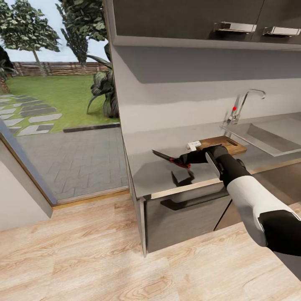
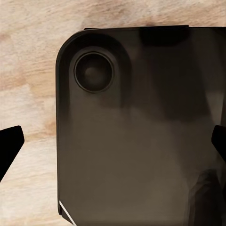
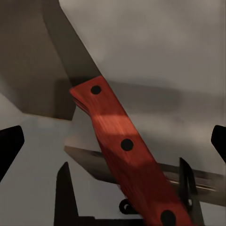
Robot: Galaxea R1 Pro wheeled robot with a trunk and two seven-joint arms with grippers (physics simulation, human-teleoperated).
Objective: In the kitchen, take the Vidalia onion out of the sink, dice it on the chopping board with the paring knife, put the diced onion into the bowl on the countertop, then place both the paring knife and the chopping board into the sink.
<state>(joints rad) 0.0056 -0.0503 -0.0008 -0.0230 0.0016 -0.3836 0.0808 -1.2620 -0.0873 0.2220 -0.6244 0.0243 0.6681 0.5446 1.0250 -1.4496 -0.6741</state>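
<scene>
My right gripper (image 1: 185, 159) is open around the handle of the paring knife (image 1: 170, 159), above the grey countertop (image 1: 146, 175), where its shadow falls. The dark blade points left, away from the chopping board (image 1: 228, 144). In the right wrist view the red riveted handle (image 3: 125, 141) runs back between the fingers of the right gripper (image 3: 114, 143). The sink (image 1: 271, 136) lies right of the board, below its faucet (image 1: 242, 104). A small white object (image 1: 193, 145) rests on the board's left end; I cannot tell whether it is onion. The bowl is out of view. My left gripper (image 2: 113, 141) is open.
Dark cabinets with a black handle (image 1: 188, 202) sit under the counter, and wall cabinets (image 1: 188, 19) hang above. The counter's left end meets a glass opening onto a patio (image 1: 71, 154). Wooden floor (image 1: 83, 259) spreads in front. The left wrist view looks onto a dark panel (image 2: 141, 141) over that floor.
</scene>
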